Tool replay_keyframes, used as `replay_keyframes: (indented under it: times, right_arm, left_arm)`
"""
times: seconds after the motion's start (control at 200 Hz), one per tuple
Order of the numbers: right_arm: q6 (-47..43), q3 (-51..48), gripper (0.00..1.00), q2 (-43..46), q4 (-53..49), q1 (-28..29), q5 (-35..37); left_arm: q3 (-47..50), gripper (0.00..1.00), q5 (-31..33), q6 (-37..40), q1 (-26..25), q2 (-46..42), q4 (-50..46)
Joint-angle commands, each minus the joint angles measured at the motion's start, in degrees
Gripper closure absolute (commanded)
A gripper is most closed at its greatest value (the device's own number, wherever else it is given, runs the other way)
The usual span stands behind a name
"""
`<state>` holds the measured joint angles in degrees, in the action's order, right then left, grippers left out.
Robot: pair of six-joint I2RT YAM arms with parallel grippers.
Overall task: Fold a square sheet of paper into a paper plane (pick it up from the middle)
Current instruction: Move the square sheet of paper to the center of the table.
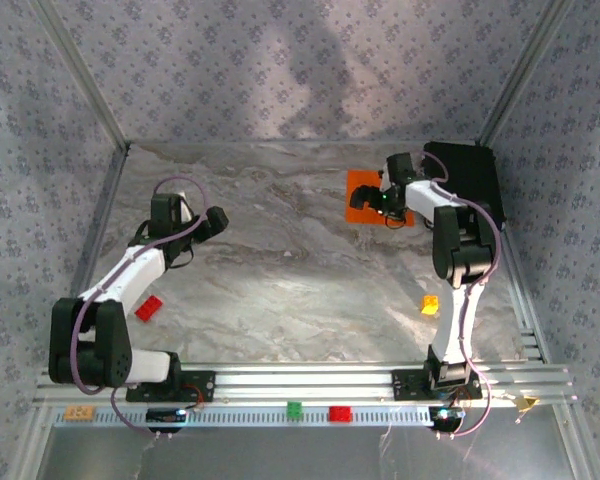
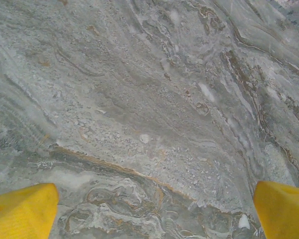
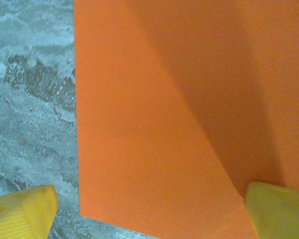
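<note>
A small red block [image 1: 148, 308] lies near the left edge of the worktop [image 1: 300, 290], a grey marble-patterned surface with brown veins. The left gripper [image 1: 215, 220] hangs over the bare left half, its 2 yellow, finely ribbed fingers [image 2: 22, 211] spread wide with nothing between them.

The square sheet of paper [image 1: 362, 195] lies flat toward the far right corner, just beside the black box [image 1: 470, 180]. Being square, it has no long axis, and its edges sit slightly skewed to the worktop's edges. It is thin, matte, bright orange and unmarked. A darker diagonal band crosses it in the right wrist view; I cannot tell whether it is shadow or crease.

The right gripper [image 1: 390, 200] is above the sheet with its jaws fully spread and gripping nothing: 1 yellow finger [image 3: 22, 214] over marble, the other over paper. A small yellow-orange block [image 1: 431, 305] lies near the right edge.
</note>
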<state>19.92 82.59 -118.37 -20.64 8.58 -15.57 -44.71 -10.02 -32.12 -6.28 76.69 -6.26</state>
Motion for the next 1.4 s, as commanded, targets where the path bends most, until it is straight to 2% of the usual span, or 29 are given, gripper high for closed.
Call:
replay_keyframes:
  times: [0.0,0.165,0.365,0.445,0.605,0.65,0.855,1.084,1.394]
  right_arm:
    - [0.89,-3.68,0.01,1.27,-4.36,2.82,0.07]
    - [6.24,-8.06,0.01,4.54,-3.18,6.60,1.32]
    - [19.49,-18.11,0.01,11.68,4.32,13.53,-0.35]
    - [21.02,-19.18,0.01,14.57,5.85,15.26,-0.44]
    - [16.53,-16.14,0.01,16.83,3.16,13.05,1.92]
    - [13.58,-14.94,0.01,16.00,2.66,11.60,0.51]
    - [10.87,-9.26,0.01,9.69,2.57,7.26,-7.01]
    - [10.57,-6.07,0.01,4.70,0.63,6.65,-7.11]
    - [15.45,-15.48,0.01,8.26,3.47,9.56,-5.80]
  left_arm:
    - [-0.82,0.00,0.82,-0.56,0.01,-1.93,-1.56]
    - [-0.51,0.00,1.02,-0.84,0.03,-3.24,-1.94]
    - [1.04,0.00,0.83,-0.94,0.04,-5.99,-1.12]
    - [1.20,0.00,-0.27,-0.50,0.13,-6.67,-0.95]
    - [1.18,0.00,-3.27,-0.82,0.00,-7.08,-0.40]
    - [1.29,0.00,-4.05,-1.44,-0.04,-7.16,-0.21]
    - [2.18,0.00,-5.98,-4.34,-1.72,-7.66,0.78]
    - [2.95,0.00,-5.27,-4.75,-4.04,-9.34,0.04]
    - [2.89,0.00,-4.42,-4.51,-4.27,-12.14,-1.49]
